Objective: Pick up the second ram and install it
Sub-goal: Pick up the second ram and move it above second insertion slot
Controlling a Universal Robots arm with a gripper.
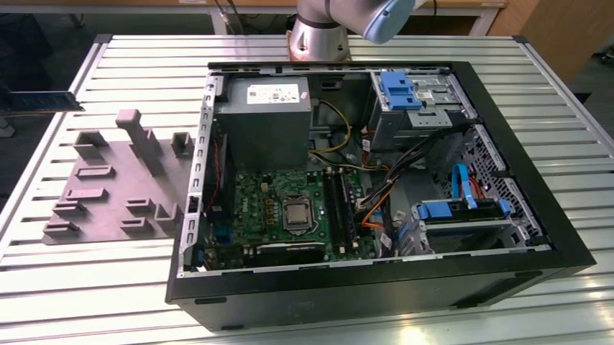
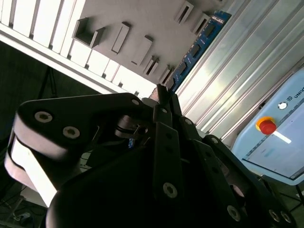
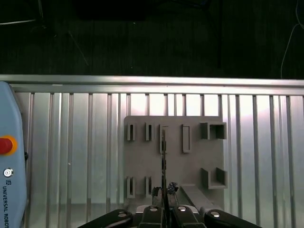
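Observation:
My gripper (image 3: 164, 191) is shut on the second ram (image 3: 164, 156), which shows edge-on as a thin dark line running out from the fingertips over the grey fixture tray (image 3: 194, 161). In the second wrist view the ram (image 2: 199, 45) is a dark blue strip with black chips, reaching out from the gripper (image 2: 161, 92) across the tray (image 2: 156, 23) and the slatted table. In the exterior view a dark blue strip (image 1: 43, 100), likely this same ram, juts in at the left edge, beyond the tray (image 1: 106, 194).
The open computer case (image 1: 384, 287) lies on the slatted table at the exterior view's right, with the long black motherboard slots (image 1: 338, 205) beside the processor socket. A light blue pendant (image 3: 7, 156) with a red button lies on the table.

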